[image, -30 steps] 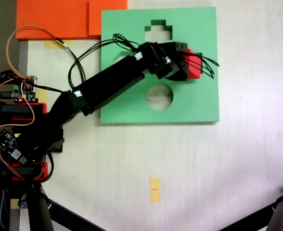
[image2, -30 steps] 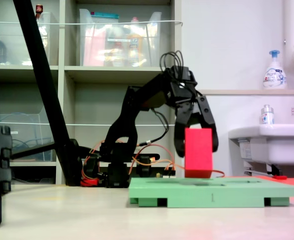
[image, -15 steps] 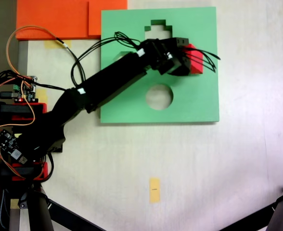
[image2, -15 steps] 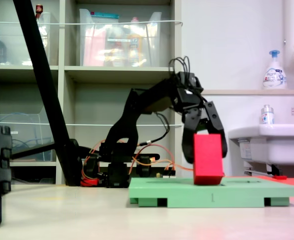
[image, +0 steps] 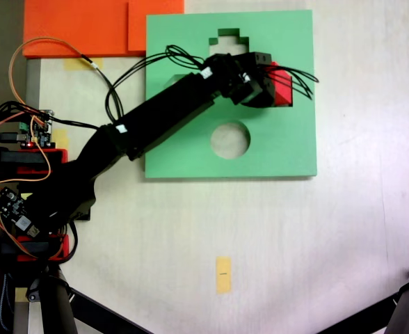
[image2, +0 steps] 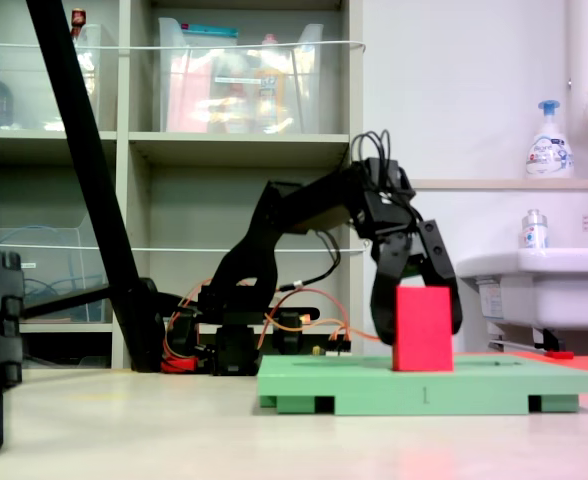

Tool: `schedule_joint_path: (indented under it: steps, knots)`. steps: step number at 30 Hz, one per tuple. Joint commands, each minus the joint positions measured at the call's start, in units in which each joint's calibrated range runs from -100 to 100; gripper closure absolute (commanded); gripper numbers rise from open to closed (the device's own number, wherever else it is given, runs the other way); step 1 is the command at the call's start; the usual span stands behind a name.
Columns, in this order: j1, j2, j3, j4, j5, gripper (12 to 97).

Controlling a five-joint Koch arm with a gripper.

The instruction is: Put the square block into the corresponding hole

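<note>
End effector (image2: pixel 414 325) clamped on the red block (image2: pixel 422 328), jaws straddling its sides. Block upright, bottom at the green board (image2: pixel 414 385) top, upper-centre right of the board in the top-down fixed view (image: pixel 282 87). Cannot tell whether it sits in the square hole; the hole is hidden under arm and block. Round cut-out (image: pixel 230 139) lies free just below the end effector, stepped cut-out (image: pixel 227 40) near the board's top edge. Black wires (image: pixel 298 80) loop over the block. Orange foam sheets (image: pixel 86 26) upper left, touching the board's corner. Yellow tape strip (image: pixel 223 274) lower centre on the pale tabletop (image: pixel 330 229), well apart. Circuit boards and orange cables (image: pixel 23 132) at left edge. Side view: shelves with bins (image2: pixel 234 80) behind, sink (image2: pixel 534 290) and soap bottle (image2: pixel 548 140) right.
</note>
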Motion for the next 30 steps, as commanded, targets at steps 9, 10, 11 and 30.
schedule_joint_path:
  steps: [9,10,11,30]
  knots:
    - [-0.59,3.56,4.11,4.2,-0.24,87.9]
    - [-0.73,3.7,4.11,4.2,-0.24,87.9]
    - [-0.88,3.84,4.11,4.39,-0.24,87.8]
    - [-3.61,5.8,4.2,10.36,-0.24,80.3]
